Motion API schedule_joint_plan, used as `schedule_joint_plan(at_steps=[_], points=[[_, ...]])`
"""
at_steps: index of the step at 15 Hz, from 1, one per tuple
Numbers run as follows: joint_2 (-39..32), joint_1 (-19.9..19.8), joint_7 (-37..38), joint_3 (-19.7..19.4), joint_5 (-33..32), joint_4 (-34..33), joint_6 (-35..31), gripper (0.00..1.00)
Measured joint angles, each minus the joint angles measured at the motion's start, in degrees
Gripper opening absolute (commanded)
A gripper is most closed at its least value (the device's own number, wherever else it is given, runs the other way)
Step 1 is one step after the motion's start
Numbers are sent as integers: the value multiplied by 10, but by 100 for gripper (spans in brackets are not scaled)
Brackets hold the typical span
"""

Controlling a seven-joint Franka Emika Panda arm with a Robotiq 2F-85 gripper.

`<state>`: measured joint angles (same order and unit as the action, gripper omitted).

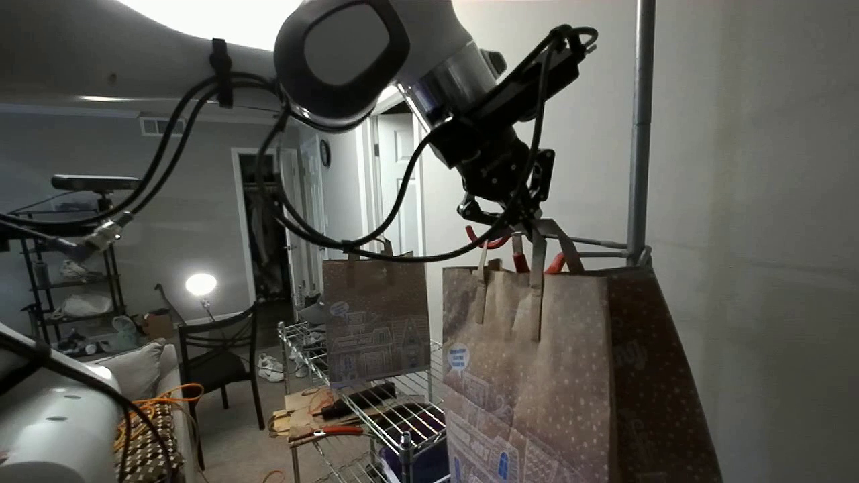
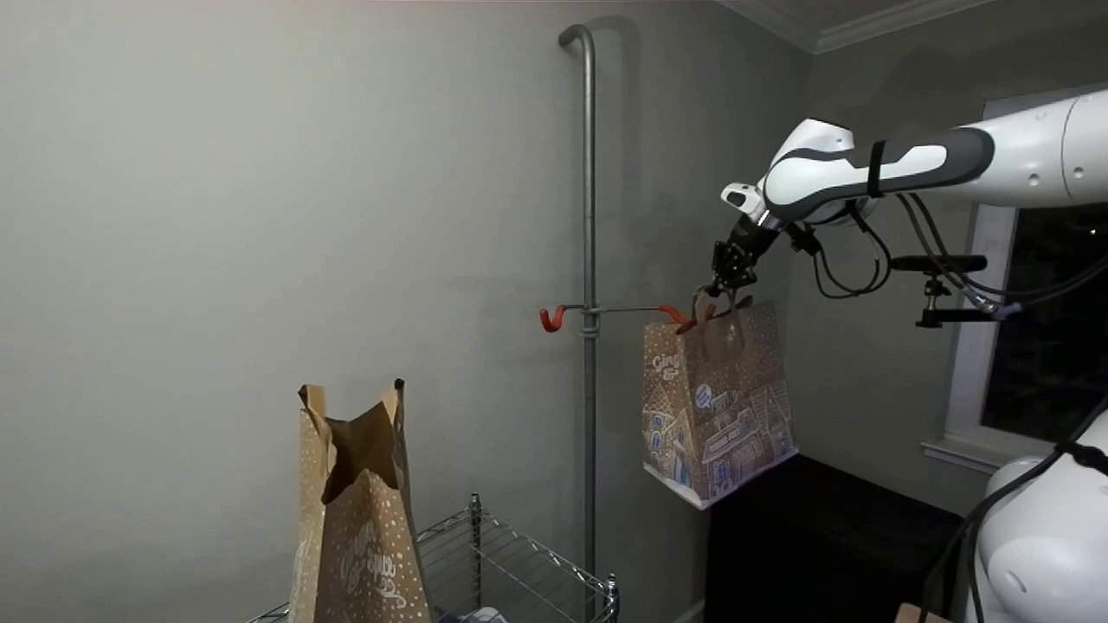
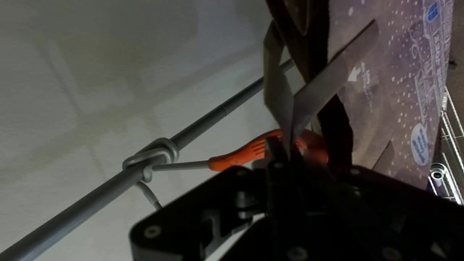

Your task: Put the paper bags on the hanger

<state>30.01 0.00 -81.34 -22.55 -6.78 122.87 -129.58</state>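
My gripper [image 1: 527, 225] is shut on the handle of a brown paper bag [image 1: 530, 376], which hangs below it in both exterior views [image 2: 736, 407]. In the wrist view the gripper [image 3: 288, 150] pinches the flat handle strap [image 3: 315, 90]. The orange hanger [image 3: 239, 154] passes close behind the fingertips and the handle. In an exterior view the hanger's right prong [image 2: 671, 313] meets the held bag's top, and its left prong [image 2: 551, 320] is bare. I cannot tell whether the handles loop over the prong. The other paper bag [image 2: 359, 519] stands upright, also visible apart at the rack [image 1: 376, 322].
A grey vertical pole [image 2: 589, 190] carries the hanger before the wall. A wire shelf rack [image 1: 396, 402] stands below, with an orange-handled tool [image 1: 342, 430] near its edge. A black boxy object [image 2: 831, 536] stands below the held bag. A chair [image 1: 221, 349] is behind.
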Motion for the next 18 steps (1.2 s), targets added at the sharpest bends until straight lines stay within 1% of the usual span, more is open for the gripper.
schedule_joint_plan(at_steps=[3, 6, 14, 18], points=[[-11, -11, 22, 14, -1, 0, -28, 1], [-21, -23, 37, 29, -3, 0, -41, 1], [-36, -45, 58, 54, -22, -1, -48, 1], [-44, -56, 77, 63, -51, 1, -44, 1]])
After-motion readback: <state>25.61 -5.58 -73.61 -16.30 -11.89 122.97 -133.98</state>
